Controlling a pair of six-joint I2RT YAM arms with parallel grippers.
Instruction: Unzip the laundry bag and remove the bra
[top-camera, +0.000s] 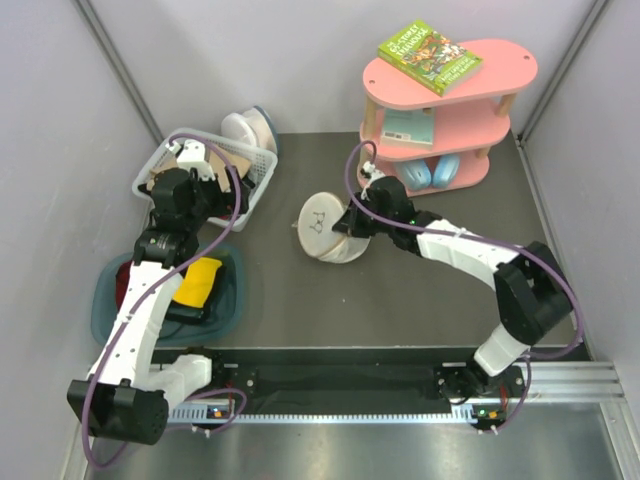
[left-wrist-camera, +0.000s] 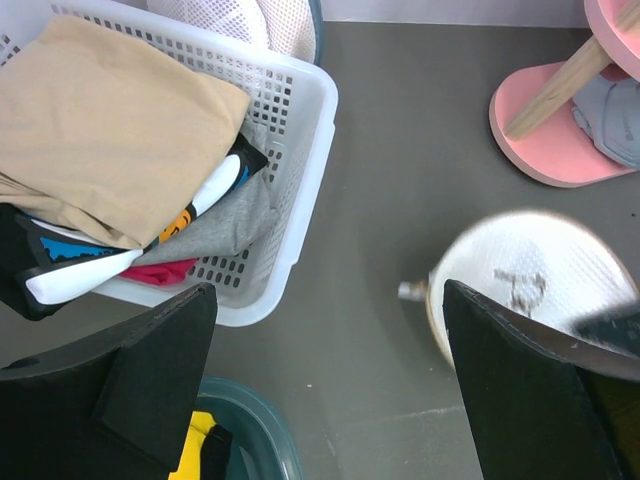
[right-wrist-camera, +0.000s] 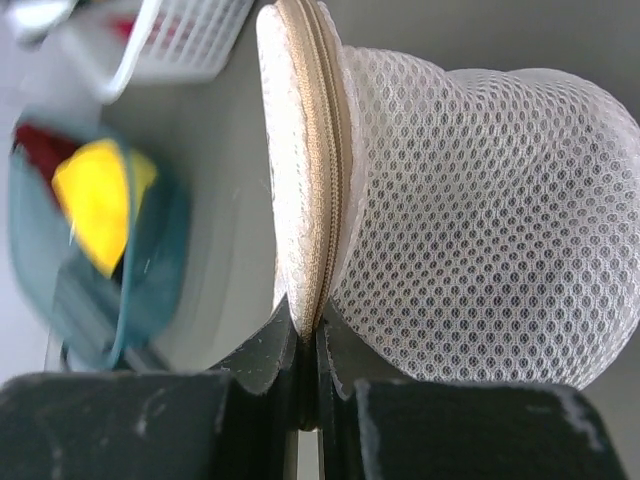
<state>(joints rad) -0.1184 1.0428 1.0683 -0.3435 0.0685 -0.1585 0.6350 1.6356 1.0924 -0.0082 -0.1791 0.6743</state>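
At far left a teal tub (top-camera: 232, 300) holds something yellow and something red. The left gripper (left-wrist-camera: 328, 298) hangs above the near corner of the white slatted basket (left-wrist-camera: 300, 150), its fingers spread wide with nothing between them. The left wrist view alone shows what fills the basket: a folded tan cloth (left-wrist-camera: 110, 120) over grey, black, white and pink garments.

The laundry bag (top-camera: 325, 228) is held up over the middle of the table, between the basket and the pink shelf (top-camera: 505, 62). The overhead view shows a small black mark on its flat round face, but I cannot read it. The right gripper (right-wrist-camera: 308, 325) meets the bag from the right. Its wrist view shows what the overhead cannot: the two fingers are pressed together on the tan zipper rim, with the domed mesh bulging to the right.

A green-covered book (top-camera: 430, 57) lies on the shelf's top tier, and its title is too small to read.

The table (top-camera: 300, 300) is covered in dark grey. Pale lilac walls enclose it on three sides.
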